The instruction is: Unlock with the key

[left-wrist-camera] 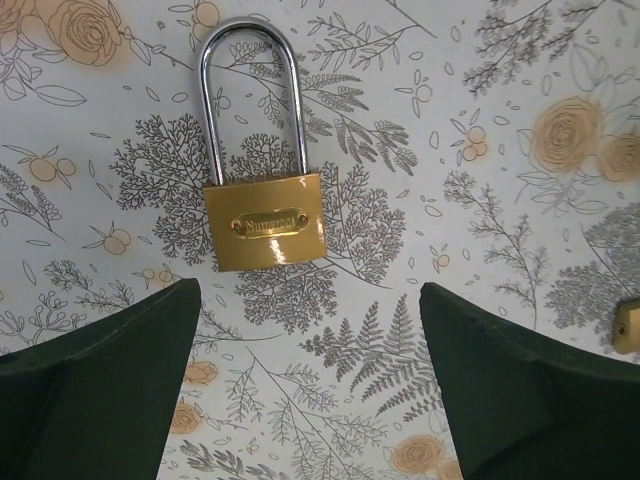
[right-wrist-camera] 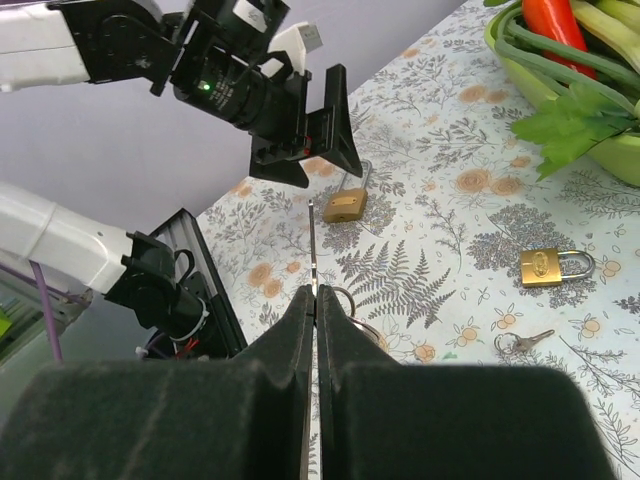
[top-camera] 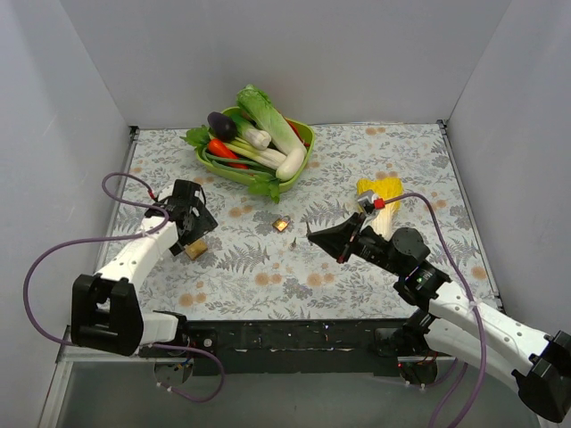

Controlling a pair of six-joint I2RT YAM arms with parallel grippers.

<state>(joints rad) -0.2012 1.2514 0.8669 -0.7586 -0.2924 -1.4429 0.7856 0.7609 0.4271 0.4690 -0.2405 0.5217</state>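
Observation:
My right gripper (right-wrist-camera: 313, 300) is shut on the key (right-wrist-camera: 312, 245), a thin grey blade seen edge-on that sticks out ahead of the fingertips, with its ring (right-wrist-camera: 345, 300) just behind. In the top view this gripper (top-camera: 314, 234) hovers right of the table's middle. The larger brass padlock (left-wrist-camera: 265, 225) with a long silver shackle lies flat on the cloth just ahead of my open, empty left gripper (left-wrist-camera: 310, 380). It also shows in the top view (top-camera: 197, 249) and the right wrist view (right-wrist-camera: 345, 205), under the left gripper (top-camera: 198, 232).
A small brass padlock (top-camera: 282, 224) lies mid-table, also in the right wrist view (right-wrist-camera: 545, 267), with a second loose key on a ring (right-wrist-camera: 522, 343) near it. A green bowl (top-camera: 308, 135) of vegetables stands at the back. A yellow item (top-camera: 379, 190) lies to the right.

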